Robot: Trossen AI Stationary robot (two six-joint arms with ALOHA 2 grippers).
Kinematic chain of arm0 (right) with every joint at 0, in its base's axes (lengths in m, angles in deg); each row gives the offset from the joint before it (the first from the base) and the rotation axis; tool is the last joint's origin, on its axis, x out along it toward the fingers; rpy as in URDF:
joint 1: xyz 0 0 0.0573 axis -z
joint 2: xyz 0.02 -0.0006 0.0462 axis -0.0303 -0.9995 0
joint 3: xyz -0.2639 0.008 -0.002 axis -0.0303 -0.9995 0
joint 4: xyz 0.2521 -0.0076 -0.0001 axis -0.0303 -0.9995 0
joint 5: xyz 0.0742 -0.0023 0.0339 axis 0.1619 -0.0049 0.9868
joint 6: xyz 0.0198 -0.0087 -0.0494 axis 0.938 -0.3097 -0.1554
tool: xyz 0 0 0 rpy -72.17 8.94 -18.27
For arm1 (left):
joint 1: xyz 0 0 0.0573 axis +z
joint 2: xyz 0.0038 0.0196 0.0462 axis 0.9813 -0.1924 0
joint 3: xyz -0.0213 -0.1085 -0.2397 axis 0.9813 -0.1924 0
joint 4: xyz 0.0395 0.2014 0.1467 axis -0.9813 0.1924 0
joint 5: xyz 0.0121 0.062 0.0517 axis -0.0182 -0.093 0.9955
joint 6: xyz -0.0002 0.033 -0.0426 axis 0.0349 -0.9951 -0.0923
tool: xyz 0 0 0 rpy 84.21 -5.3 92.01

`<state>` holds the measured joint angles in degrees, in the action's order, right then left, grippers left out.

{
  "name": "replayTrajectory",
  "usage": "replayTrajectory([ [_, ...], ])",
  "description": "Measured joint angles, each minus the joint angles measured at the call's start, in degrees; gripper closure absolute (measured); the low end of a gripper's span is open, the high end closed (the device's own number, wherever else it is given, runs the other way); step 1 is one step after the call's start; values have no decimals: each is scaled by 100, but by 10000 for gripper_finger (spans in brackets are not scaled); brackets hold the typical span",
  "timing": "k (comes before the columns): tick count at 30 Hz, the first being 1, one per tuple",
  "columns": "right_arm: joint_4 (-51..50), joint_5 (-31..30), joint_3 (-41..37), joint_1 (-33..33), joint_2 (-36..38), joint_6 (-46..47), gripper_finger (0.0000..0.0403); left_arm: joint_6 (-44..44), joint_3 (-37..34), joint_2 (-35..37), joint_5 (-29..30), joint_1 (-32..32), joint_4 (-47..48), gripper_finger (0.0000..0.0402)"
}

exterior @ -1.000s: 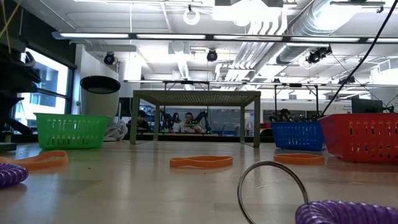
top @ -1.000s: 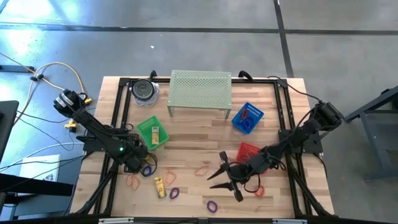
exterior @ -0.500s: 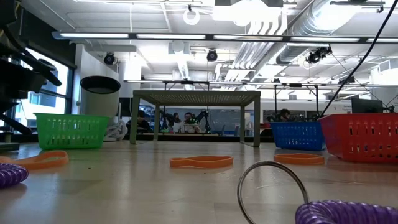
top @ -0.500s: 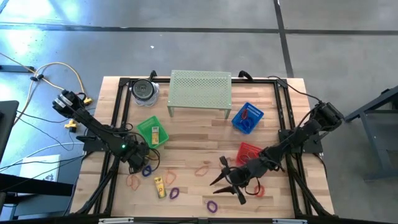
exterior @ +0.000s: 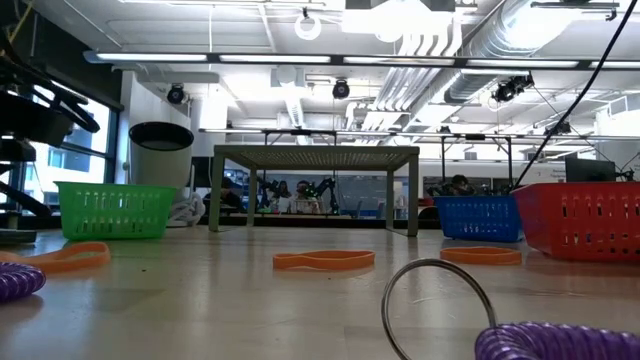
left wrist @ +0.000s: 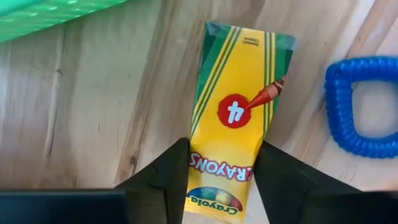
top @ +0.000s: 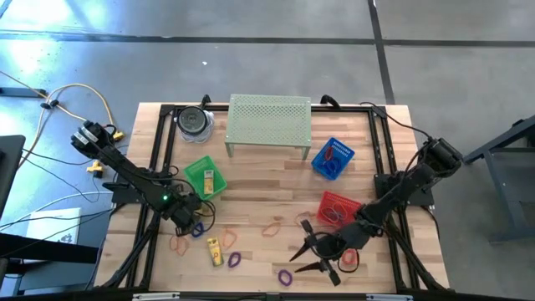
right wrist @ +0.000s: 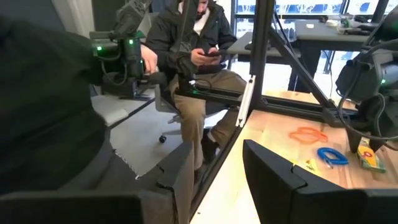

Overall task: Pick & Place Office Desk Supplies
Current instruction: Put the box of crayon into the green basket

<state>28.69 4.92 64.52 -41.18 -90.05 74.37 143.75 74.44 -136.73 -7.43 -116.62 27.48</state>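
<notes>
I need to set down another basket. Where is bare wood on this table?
Bare wood lies between the green basket and the blue basket, just before the perforated stand. The near edge is crowded with bands and both grippers.

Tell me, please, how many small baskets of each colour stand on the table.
Green basket: 1
Blue basket: 1
Red basket: 1
Total: 3

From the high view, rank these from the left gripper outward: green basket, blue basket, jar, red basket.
From the left gripper:
1. Green basket, just behind it.
2. Jar, back-left corner.
3. Red basket, across on the right.
4. Blue basket, right, by the stand.
</notes>
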Motion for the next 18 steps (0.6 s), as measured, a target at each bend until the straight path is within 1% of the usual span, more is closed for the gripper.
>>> replayTrajectory([
  [6,9,-49,0,-115,0,-4,276,453,76,-11,192,0,-9,252],
  [10,9,-52,0,-180,0,-7,276,441,175,-15,371,-32,-94,251],
  [16,7,-50,0,-330,0,-8,276,559,409,17,-37,-33,27,251],
  [18,7,-50,0,-371,0,-68,276,559,557,17,-85,-55,43,251],
])
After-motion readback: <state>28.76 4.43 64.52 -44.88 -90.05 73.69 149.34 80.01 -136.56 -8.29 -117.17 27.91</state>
